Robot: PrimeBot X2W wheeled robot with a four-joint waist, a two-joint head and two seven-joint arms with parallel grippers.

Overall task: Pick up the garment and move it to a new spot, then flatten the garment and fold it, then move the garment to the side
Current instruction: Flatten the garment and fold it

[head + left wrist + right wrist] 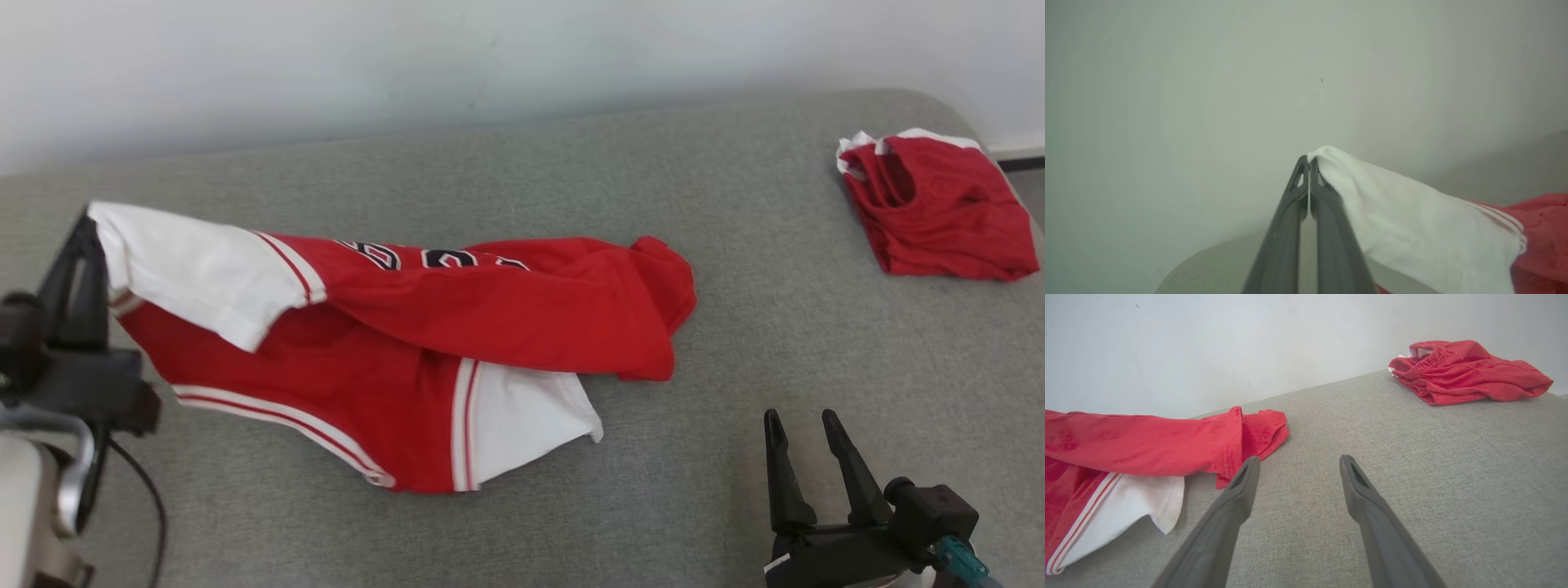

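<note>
Shirt (490, 318) crumpled, white sleeve (196, 269) held up | left claw (86, 219) up high, squeezed tight on sleeve | right claw (800, 415) low beside shirt, wide, empty

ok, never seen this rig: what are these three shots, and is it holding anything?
A two-armed robot. One picture looks down from its head; the other two come from wrist cameras looking along each arm's two dark fingers. On the grey padded surface lies a crumpled red and white jersey; a second red garment sits far right. The left pincer is shut on the jersey's white sleeve, holding it up. The right pincer is open and empty.
</note>
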